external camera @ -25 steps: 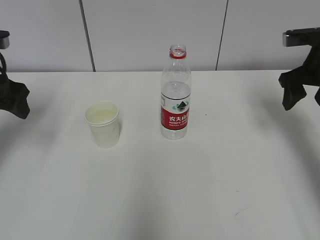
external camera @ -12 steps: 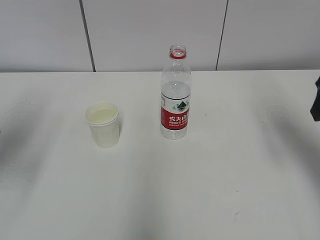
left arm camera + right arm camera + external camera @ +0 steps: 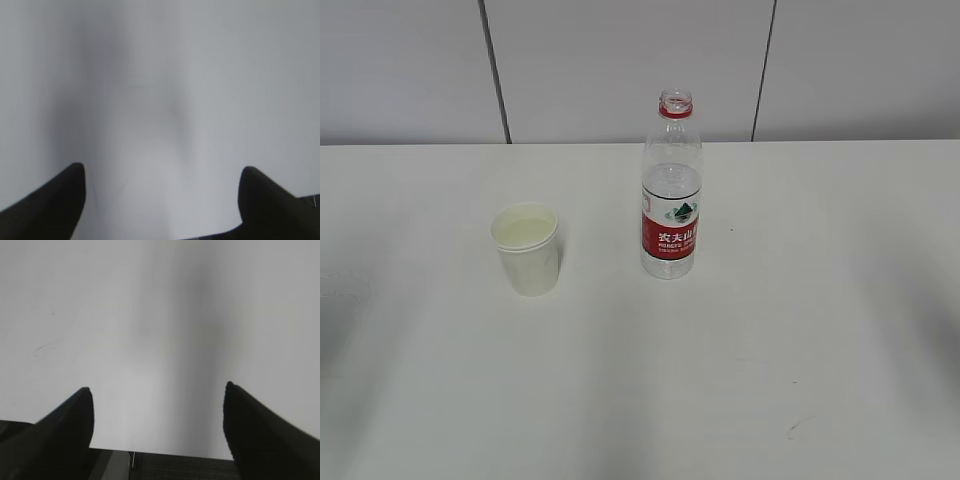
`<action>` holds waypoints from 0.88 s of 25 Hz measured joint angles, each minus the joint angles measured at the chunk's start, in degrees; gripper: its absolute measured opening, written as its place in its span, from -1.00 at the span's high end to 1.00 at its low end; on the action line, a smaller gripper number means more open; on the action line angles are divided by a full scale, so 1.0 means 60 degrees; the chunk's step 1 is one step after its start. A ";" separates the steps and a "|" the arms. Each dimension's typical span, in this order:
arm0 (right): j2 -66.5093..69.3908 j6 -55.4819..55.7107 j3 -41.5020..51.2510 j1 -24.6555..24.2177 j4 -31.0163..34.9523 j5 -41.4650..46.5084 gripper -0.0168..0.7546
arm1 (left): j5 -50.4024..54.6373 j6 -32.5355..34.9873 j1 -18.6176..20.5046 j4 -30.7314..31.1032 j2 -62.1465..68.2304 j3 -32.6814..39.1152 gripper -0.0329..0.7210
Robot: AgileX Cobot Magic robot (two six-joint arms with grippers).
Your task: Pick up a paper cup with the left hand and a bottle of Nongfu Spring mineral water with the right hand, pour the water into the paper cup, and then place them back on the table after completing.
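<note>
A white paper cup [image 3: 527, 250] stands upright on the white table [image 3: 740, 350], left of centre, with clear water in it. A clear Nongfu Spring bottle [image 3: 671, 190] with a red label and no cap stands upright to the cup's right, partly filled. Neither arm shows in the exterior view. In the left wrist view my left gripper [image 3: 162, 172] is open and empty over bare tabletop. In the right wrist view my right gripper [image 3: 157, 390] is open and empty above the table's near edge. Neither wrist view shows the cup or the bottle.
A grey panelled wall [image 3: 620, 70] stands behind the table. A faint scuff mark [image 3: 798, 428] lies on the tabletop at the front right. The table's edge [image 3: 165, 455] shows at the bottom of the right wrist view.
Both arms have drawn back out of the exterior view, the left one to the left and the right one to the right. The cup and bottle have not moved.
</note>
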 joint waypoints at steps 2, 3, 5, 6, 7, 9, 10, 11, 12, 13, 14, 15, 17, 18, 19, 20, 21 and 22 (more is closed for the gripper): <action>-0.0673 0.0000 0.0489 0.0000 0.0000 0.0000 -0.58 | 0.0316 0.0000 0.0000 -0.0047 -0.0568 0.0218 -0.59; -0.1039 0.0000 0.0757 0.0000 0.0000 0.0019 -0.58 | 0.0487 0.0000 0.0000 -0.0068 -0.0816 0.0313 -0.58; -0.1709 -0.0011 0.1255 0.0000 -0.0003 0.0054 -0.58 | 0.0771 0.0000 0.0000 -0.0078 -0.1449 0.0435 -0.58; -0.2097 -0.0011 0.1523 0.0000 -0.0019 0.0103 -0.58 | 0.0868 0.0000 0.0000 -0.0090 -0.1792 0.0466 -0.58; -0.2481 -0.0011 0.1775 0.0000 -0.0019 0.0142 -0.58 | 0.0970 0.0000 0.0000 -0.0099 -0.2081 0.0488 -0.58; -0.3196 -0.0011 0.2158 0.0000 -0.0083 0.0255 -0.58 | 0.1127 0.0000 0.0000 -0.0167 -0.2718 0.0534 -0.58; -0.3579 -0.0011 0.2333 0.0000 -0.0083 0.0276 -0.58 | 0.1265 0.0000 0.0000 -0.0247 -0.3055 0.0552 -0.57; -0.3944 -0.0011 0.2494 0.0000 -0.0083 0.0299 -0.58 | 0.1410 0.0000 0.0000 -0.0350 -0.3333 0.0552 -0.57; -0.4241 -0.0011 0.2608 0.0000 -0.0139 0.0341 -0.58 | 0.1504 0.0000 0.0000 -0.0435 -0.3670 0.0552 -0.56; -0.4588 -0.0011 0.2723 0.0000 -0.0182 0.0339 -0.58 | 0.1613 0.0000 0.0000 -0.0472 -0.4069 0.0552 -0.56; -0.4925 -0.0011 0.2809 0.0000 -0.0200 0.0361 -0.58 | 0.1665 0.0000 0.0000 -0.0480 -0.4354 0.0552 -0.55; -0.5196 -0.0011 0.2898 0.0000 -0.0200 0.0361 -0.58 | 0.1698 0.0000 0.0000 -0.0480 -0.4689 0.0552 -0.55; -0.5780 -0.0011 0.3015 0.0000 -0.0237 0.0432 -0.58 | 0.1713 0.0000 0.0000 -0.0471 -0.5294 0.0560 -0.55; -0.6046 -0.0011 0.3028 0.0000 -0.0252 0.0474 -0.58 | 0.1727 0.0000 0.0000 -0.0471 -0.5609 0.0585 -0.55; -0.6255 -0.0011 0.3050 0.0000 -0.0275 0.0516 -0.58 | 0.1735 0.0000 0.0000 -0.0471 -0.5876 0.0651 -0.55; -0.6501 -0.0011 0.3093 0.0000 -0.0274 0.0583 -0.58 | 0.1760 0.0000 0.0000 -0.0464 -0.6182 0.0755 -0.55; -0.6746 -0.0011 0.3127 0.0000 -0.0274 0.0627 -0.58 | 0.1800 0.0000 0.0000 -0.0451 -0.6484 0.0887 -0.55; -0.6945 -0.0011 0.3154 0.0000 -0.0274 0.0665 -0.58 | 0.1854 0.0000 0.0000 -0.0451 -0.6743 0.1030 -0.55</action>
